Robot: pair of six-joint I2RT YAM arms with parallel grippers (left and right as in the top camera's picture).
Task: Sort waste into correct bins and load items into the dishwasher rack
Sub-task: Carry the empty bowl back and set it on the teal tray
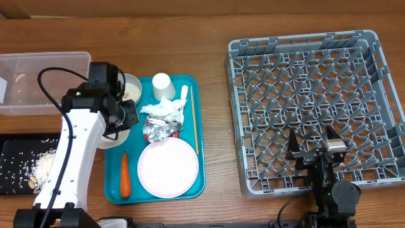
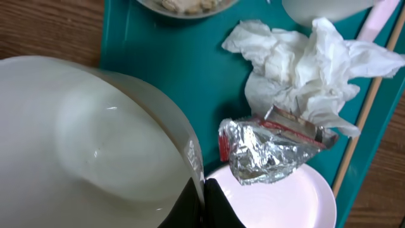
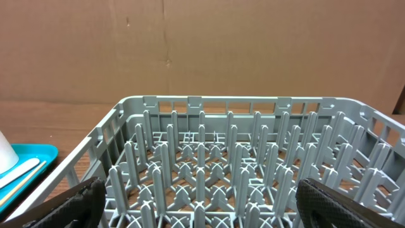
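Observation:
My left gripper (image 1: 122, 117) is shut on the rim of an empty white bowl (image 1: 114, 136), holding it over the left edge of the teal tray; the left wrist view shows the jaws (image 2: 203, 197) pinching the bowl's (image 2: 95, 145) wall. On the tray lie a second bowl with beige scraps (image 1: 131, 88), a white cup (image 1: 162, 85), a crumpled napkin (image 1: 163, 109), a foil wrapper (image 1: 161, 130), a white utensil (image 1: 184, 95) and a pale plate (image 1: 168, 166). My right gripper (image 1: 313, 150) is open and empty over the front of the grey rack (image 1: 316, 57).
A clear tub (image 1: 38, 63) stands at the far left, and a black tray (image 1: 12, 158) with crumbs lies in front of it. An orange carrot (image 1: 124, 175) and a thin wooden stick (image 1: 193, 126) lie on the teal tray (image 1: 199, 183).

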